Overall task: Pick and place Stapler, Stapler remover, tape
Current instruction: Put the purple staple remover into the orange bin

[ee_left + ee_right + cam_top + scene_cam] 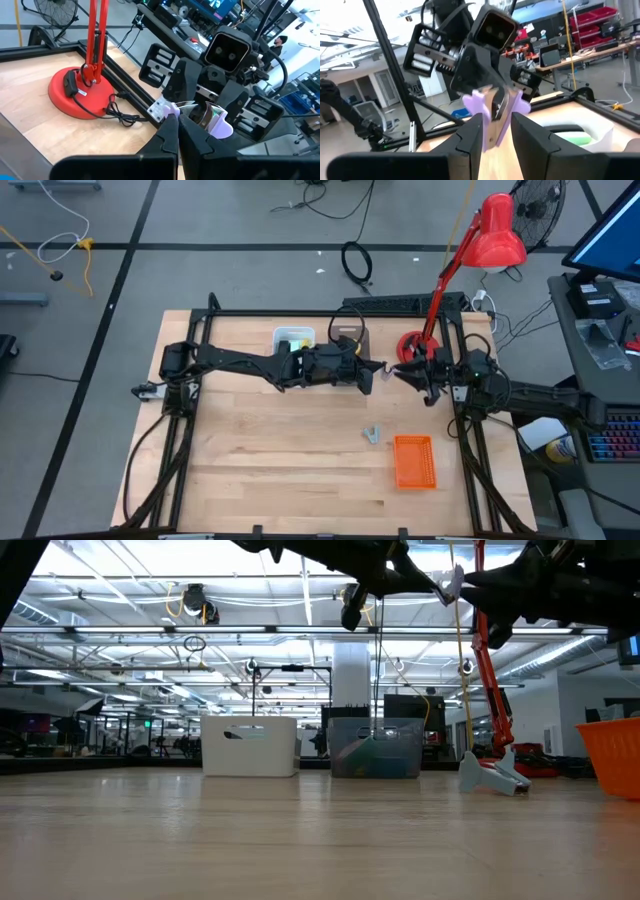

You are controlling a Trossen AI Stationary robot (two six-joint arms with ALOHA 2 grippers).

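A lilac remover (492,107) is pinched in mid-air by the left gripper (177,131), with the right gripper (495,127) not yet closed on it, so no placement in the orange basket (413,462) is yet seen.

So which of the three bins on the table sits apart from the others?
The orange basket, alone near the table's front right; the white bin and clear bin stand side by side at the back.

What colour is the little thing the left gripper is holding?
The staple remover has pale purple handles with metal between, clearest in the right wrist view.
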